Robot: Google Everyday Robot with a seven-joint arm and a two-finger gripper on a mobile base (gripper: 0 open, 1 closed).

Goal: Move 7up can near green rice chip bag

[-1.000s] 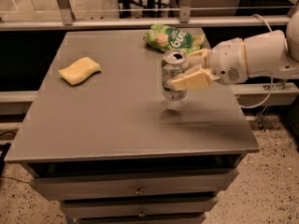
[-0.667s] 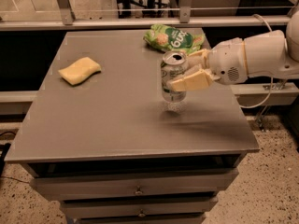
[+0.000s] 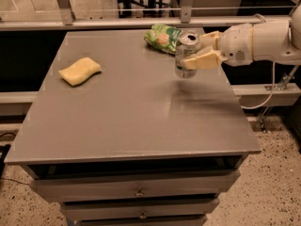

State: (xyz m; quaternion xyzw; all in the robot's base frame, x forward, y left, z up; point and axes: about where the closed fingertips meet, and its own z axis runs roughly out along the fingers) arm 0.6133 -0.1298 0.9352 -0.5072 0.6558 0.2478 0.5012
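Compared with the view a second earlier, the 7up can (image 3: 186,55) is now held farther back over the counter (image 3: 141,121) and much closer to the green rice chip bag (image 3: 163,36). The arm (image 3: 268,40) has shifted with it. The claw (image 3: 194,49) is closing its two pale, wedge-shaped fingers (image 3: 201,59) on the can from the side away from the bag, one finger crossing the near face and the other lying behind the rim, so the can is firmly gripped. The can is being held up just beside the bag, on the side nearer the camera. It is leaning slightly, and its base appears to be hanging clear of the counter above a dim reflection.

The can is a small cylinder of silvery metal with a greenish label band, and its pull-tab top is catching the light. Its print is too fine to read. The bag is a flat, crinkled, glossy green packet picturing pale round chips. Its white lettering is not legible either. Well away from the bag, toward the opposite side of the counter, a yellow sponge (image 3: 80,71) is lying flat, soft-edged and wavy in outline. The counter is a matte grey slab with a faint sheen, and drawers (image 3: 138,192) with small knobs are showing beneath its front edge.
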